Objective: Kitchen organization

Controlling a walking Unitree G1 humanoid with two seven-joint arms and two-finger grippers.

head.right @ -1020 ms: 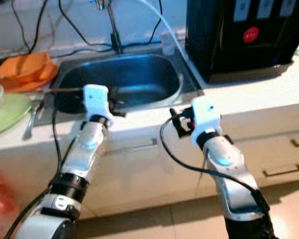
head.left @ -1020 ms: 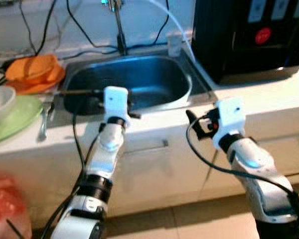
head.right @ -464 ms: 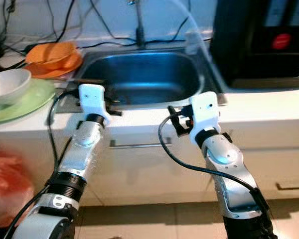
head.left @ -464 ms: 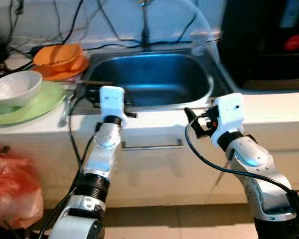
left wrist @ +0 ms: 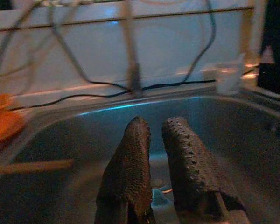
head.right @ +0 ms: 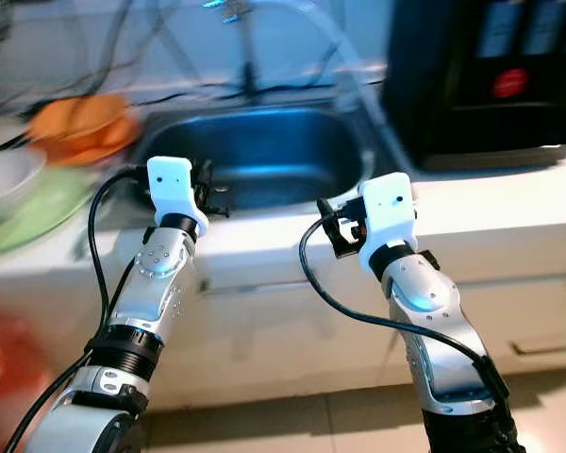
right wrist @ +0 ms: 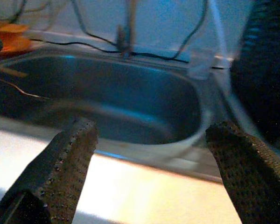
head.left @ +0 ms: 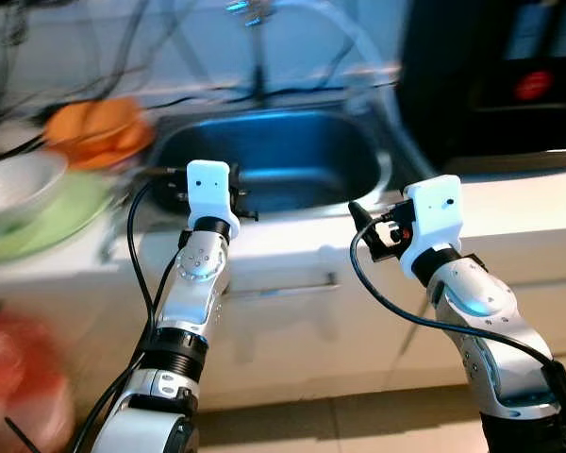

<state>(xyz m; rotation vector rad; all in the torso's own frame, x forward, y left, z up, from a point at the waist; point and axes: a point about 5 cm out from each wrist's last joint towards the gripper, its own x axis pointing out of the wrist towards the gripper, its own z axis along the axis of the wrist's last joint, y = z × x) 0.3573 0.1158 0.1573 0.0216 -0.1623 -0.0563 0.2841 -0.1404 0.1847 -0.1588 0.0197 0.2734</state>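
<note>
Your white bench (head.left: pixel 509 203) carries a steel sink (head.left: pixel 274 160), with a black appliance (head.left: pixel 491 75) on its right and a green plate (head.left: pixel 38 222) and orange dishes (head.left: pixel 94 132) on its left. Your left end effector (left wrist: pixel 151 140), fingers nearly together, points into the sink; your right end effector (right wrist: pixel 151 154) hovers spread wide before it.

One sink (head.left: pixel 264 160) (steel), two bowls (head.left: pixel 19 184)

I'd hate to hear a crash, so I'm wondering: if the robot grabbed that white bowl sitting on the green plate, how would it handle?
The white bowl looks glazed, so probably stiff, breakable and slippery between fingers. It rests on the green plate, so a push might slide it or drag the plate too. The view is blurred, so this is tentative.
</note>
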